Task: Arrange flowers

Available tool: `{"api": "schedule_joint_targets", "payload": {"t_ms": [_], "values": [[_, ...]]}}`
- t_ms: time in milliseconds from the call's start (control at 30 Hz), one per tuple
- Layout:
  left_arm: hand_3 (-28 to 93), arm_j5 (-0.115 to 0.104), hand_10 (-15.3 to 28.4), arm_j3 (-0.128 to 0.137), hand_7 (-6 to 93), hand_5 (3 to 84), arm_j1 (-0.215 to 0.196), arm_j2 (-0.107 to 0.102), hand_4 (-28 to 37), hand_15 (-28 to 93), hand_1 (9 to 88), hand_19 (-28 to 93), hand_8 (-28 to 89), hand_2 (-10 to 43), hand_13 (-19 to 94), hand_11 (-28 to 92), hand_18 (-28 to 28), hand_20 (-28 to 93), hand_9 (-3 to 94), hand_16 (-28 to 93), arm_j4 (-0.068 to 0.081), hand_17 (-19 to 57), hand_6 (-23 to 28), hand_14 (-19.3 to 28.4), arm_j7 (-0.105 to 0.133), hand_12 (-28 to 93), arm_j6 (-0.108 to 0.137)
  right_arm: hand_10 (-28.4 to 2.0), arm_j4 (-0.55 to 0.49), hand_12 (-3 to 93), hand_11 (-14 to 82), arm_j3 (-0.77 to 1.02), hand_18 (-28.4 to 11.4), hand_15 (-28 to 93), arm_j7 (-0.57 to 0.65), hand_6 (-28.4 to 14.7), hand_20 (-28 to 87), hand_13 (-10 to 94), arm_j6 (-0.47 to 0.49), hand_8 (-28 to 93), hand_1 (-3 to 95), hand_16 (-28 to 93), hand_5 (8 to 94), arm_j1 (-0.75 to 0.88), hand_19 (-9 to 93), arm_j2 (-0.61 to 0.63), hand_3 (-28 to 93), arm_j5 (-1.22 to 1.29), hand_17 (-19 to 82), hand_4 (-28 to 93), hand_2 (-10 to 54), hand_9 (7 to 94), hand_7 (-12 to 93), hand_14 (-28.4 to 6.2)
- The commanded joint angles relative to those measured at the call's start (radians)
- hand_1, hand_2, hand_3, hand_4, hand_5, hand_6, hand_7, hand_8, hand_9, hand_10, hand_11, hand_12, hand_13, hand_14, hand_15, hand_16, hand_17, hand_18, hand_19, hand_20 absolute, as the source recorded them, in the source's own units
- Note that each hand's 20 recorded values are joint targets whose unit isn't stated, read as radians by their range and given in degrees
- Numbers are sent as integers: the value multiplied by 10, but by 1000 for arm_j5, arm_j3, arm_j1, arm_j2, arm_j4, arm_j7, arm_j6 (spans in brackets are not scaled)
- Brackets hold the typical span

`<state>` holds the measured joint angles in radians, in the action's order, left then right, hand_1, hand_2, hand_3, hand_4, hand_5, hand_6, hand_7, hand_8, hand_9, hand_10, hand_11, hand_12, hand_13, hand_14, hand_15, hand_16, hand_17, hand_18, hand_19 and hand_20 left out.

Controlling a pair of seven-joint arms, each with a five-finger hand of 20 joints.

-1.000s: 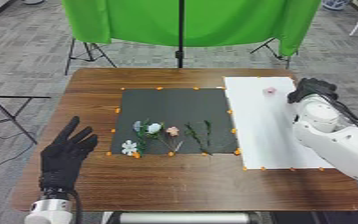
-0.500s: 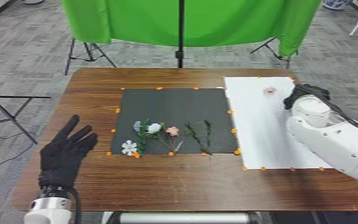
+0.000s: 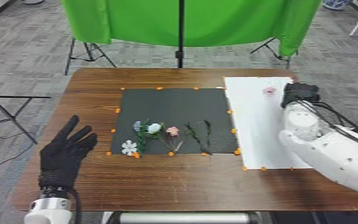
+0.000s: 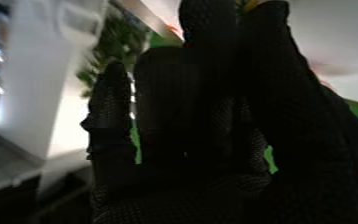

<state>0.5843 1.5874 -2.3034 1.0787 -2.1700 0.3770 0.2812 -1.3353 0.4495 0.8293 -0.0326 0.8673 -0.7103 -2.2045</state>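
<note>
And the right hand (image 3: 301,94) is moving, fingers partly curled, near the pink flower (image 3: 269,91) laid on the white sheet (image 3: 255,125), presumably for pickup, the spread left hand (image 3: 64,152) parked clear.

Head view: illumination is bright and diffuse; the white sheet (image 3: 254,125) at 3 o'clock reflects strongly. Right wrist view: pale glare borders a near-black, deeply shadowed foreground.

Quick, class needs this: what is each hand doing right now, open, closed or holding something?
Left hand: open, fingers spread, empty.
Right hand: looks partly closed, fingers curled; I can't make out anything held.
</note>
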Motion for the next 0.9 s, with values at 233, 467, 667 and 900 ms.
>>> {"api": "schedule_joint_targets", "payload": {"t_ms": [233, 467, 667, 900], "values": [[825, -8, 207, 13, 86, 349, -42, 14, -275, 614, 220, 493, -84, 70, 234, 251, 284, 446, 353, -111, -5, -35, 76, 284, 13, 108, 11, -52, -255, 323, 208, -45, -201, 692, -113, 31, 380, 769, -279, 11, 552, 231, 883, -27, 847, -40, 686, -67, 288, -283, -95, 937, 148, -33], [824, -7, 206, 5, 86, 349, -39, 10, -277, 614, 220, 493, -84, 70, 234, 252, 284, 446, 353, -111, -5, -35, 76, 284, 15, 109, 9, -63, -360, 323, 234, 36, -194, 703, -244, 31, 374, 745, -170, 14, 531, 234, 873, 93, 832, -151, 707, -70, 263, -283, -95, 924, 148, -38], [825, -17, 207, -3, 86, 349, -33, -3, -276, 613, 219, 493, -84, 70, 234, 251, 284, 446, 353, -111, -2, -35, 77, 284, 19, 108, 10, -71, -378, 316, 256, 51, -189, 706, -242, 36, 365, 723, -101, 10, 522, 229, 864, 165, 799, -206, 713, -80, 238, -283, -95, 905, 153, -46], [825, -7, 207, 13, 87, 350, -34, 7, -276, 613, 220, 493, -84, 70, 234, 251, 284, 445, 353, -111, -5, -35, 77, 284, -8, 108, 10, -73, -411, 310, 322, 70, -193, 735, -236, 39, 375, 714, -15, 5, 510, 234, 854, 209, 802, -188, 718, -95, 234, -283, -95, 887, 160, -53]]}}
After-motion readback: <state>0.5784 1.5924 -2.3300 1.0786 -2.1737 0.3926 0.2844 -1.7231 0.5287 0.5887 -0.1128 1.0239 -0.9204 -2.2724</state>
